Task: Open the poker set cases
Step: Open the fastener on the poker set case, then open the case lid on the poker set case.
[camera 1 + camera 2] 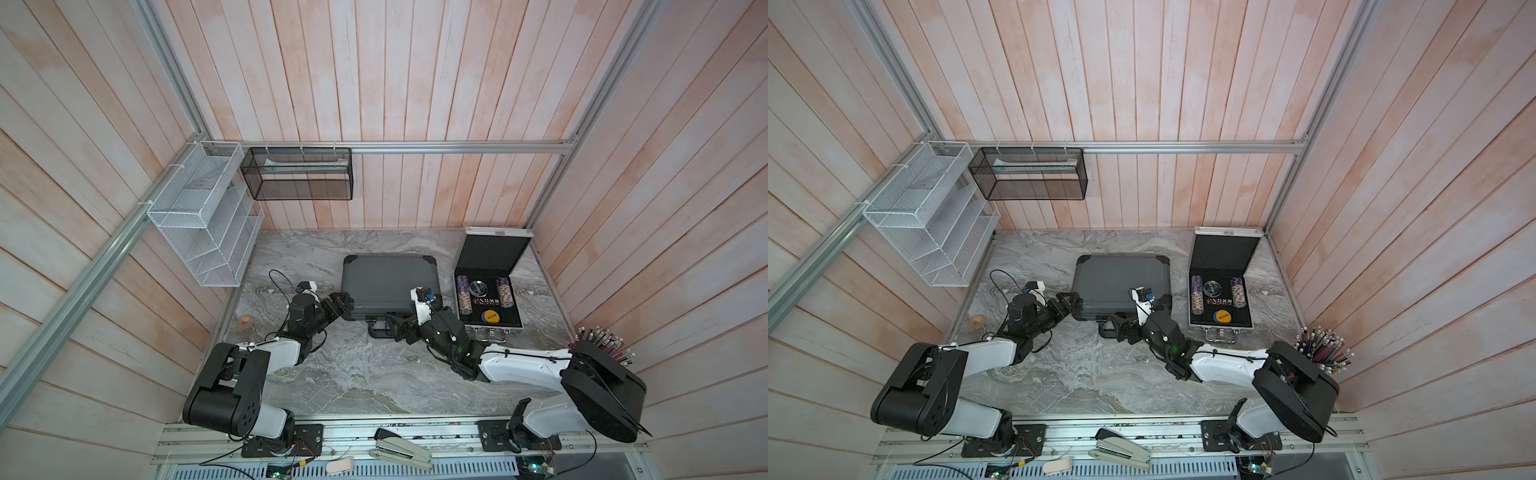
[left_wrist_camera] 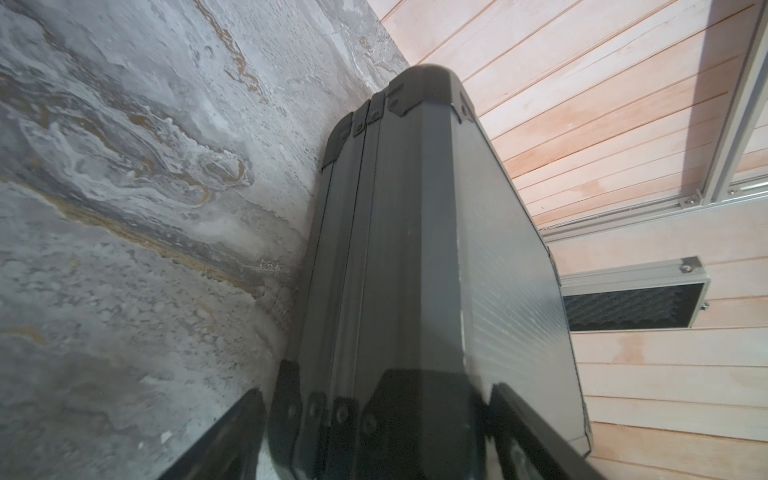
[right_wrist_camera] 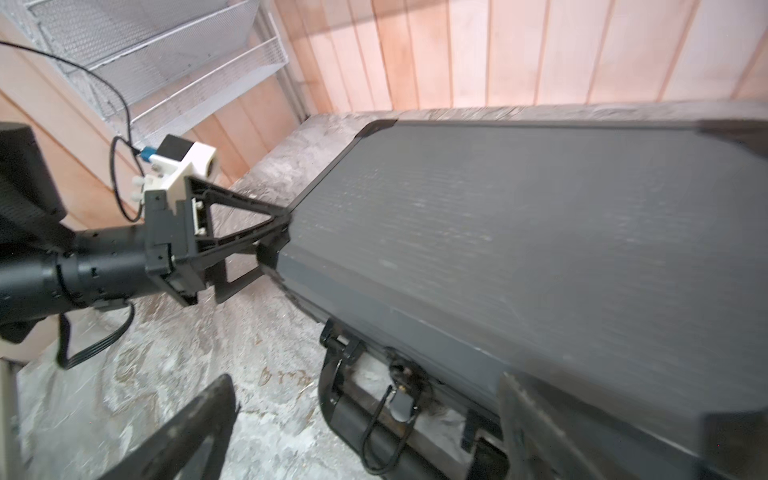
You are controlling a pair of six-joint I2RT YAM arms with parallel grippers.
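The left gripper (image 1: 341,306) straddles the near-left corner of the closed dark grey case (image 1: 388,286) at mid-surface (image 1: 353,374), jaws spread wide around it. The right gripper (image 1: 392,328) gapes (holding nothing) beside the case's handle (image 1: 379,331). Rightmost, the silver case (image 1: 490,286) stands open.

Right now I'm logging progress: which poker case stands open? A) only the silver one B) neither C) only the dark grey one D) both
A: the silver case has its lid raised with chips showing, while the dark grey case lies shut.
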